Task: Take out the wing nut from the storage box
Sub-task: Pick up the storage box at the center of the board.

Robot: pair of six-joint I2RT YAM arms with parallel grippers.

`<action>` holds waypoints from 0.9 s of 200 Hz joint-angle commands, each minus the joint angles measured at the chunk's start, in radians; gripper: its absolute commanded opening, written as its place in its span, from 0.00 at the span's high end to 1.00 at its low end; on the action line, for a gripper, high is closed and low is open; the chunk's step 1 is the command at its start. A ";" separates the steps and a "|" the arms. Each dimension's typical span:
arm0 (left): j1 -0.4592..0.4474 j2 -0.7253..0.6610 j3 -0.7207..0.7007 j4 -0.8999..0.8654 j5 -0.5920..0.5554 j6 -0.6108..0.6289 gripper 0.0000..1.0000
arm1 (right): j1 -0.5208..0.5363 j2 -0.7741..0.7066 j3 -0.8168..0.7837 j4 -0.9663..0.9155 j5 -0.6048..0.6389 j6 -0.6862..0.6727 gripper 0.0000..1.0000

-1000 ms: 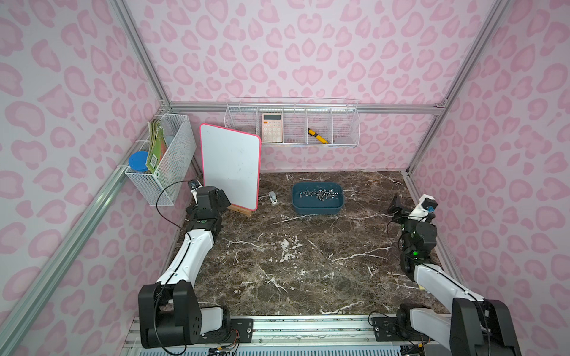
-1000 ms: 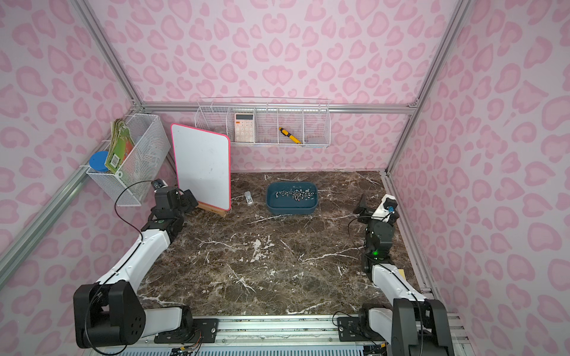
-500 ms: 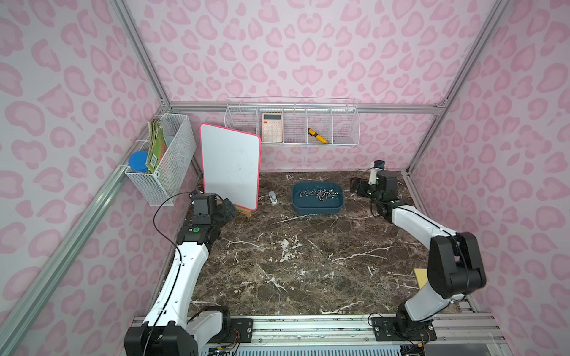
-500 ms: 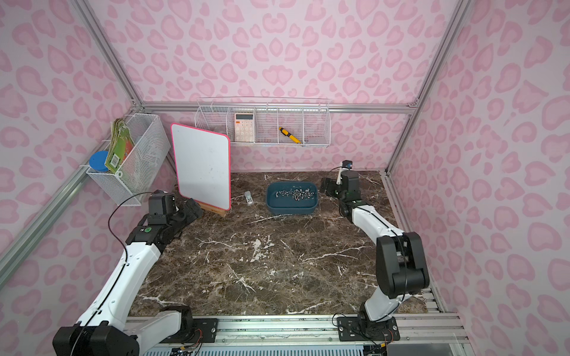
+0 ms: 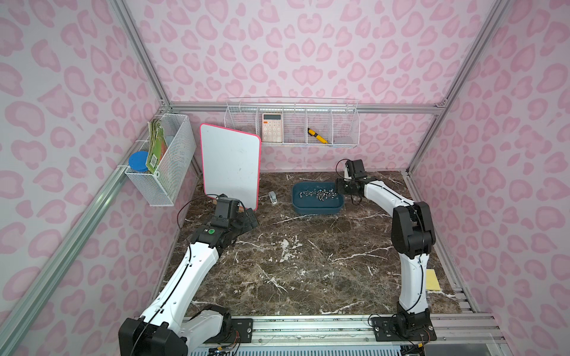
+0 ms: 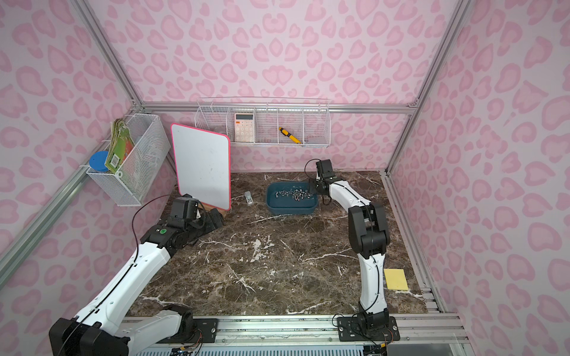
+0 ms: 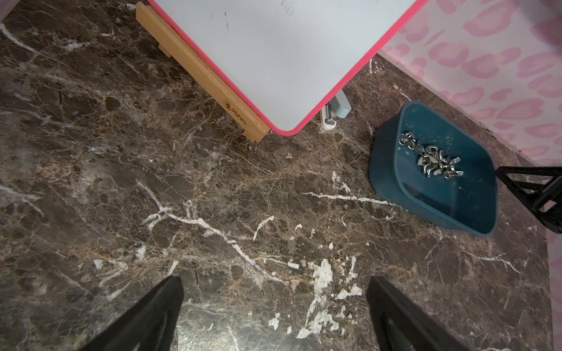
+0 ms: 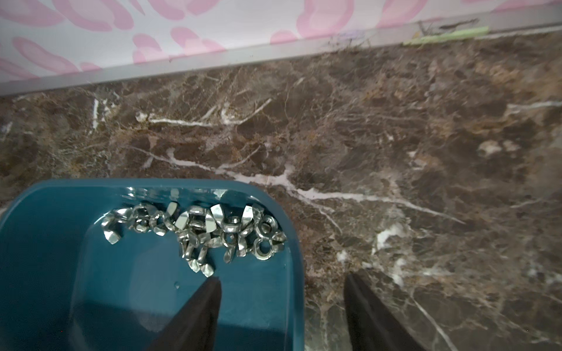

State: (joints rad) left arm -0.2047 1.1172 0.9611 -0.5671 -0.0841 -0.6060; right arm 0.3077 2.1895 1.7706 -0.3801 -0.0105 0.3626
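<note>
The right gripper (image 8: 282, 276) hung unclenched astride the storage box (image 8: 60, 258) wall, one finger inside, apparently to grip that wall; the left gripper (image 7: 273, 278) hovered released, well apart.

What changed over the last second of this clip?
The right gripper swung from the table's right edge to the right end of the storage box, open, one finger over it, one outside; nothing held. The left gripper, open, drew back and to the right by the whiteboard. Box, wing nuts and whiteboard stayed put.
</note>
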 commanded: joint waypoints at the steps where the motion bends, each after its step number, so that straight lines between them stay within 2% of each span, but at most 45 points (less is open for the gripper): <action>1: -0.004 0.004 0.000 -0.017 0.003 -0.006 0.01 | 0.010 0.038 0.050 -0.090 0.008 0.001 0.51; 45: -0.006 0.010 0.008 -0.033 0.012 -0.006 0.01 | 0.026 0.066 0.085 -0.127 0.041 0.001 0.78; 76: -0.007 0.009 0.011 -0.033 0.018 -0.002 0.01 | 0.041 0.040 0.039 -0.119 0.053 -0.007 0.87; 94: -0.007 0.008 0.011 -0.035 0.021 -0.003 0.01 | 0.046 0.015 -0.002 -0.113 0.054 -0.002 0.98; 180: -0.010 0.003 0.007 -0.032 0.047 -0.001 0.01 | 0.112 -0.232 -0.324 -0.100 0.060 0.046 1.00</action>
State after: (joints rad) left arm -0.2150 1.1179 0.9657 -0.5915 -0.0540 -0.6060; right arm 0.4019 2.0212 1.5261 -0.4652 0.0433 0.3885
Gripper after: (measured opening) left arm 0.993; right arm 0.084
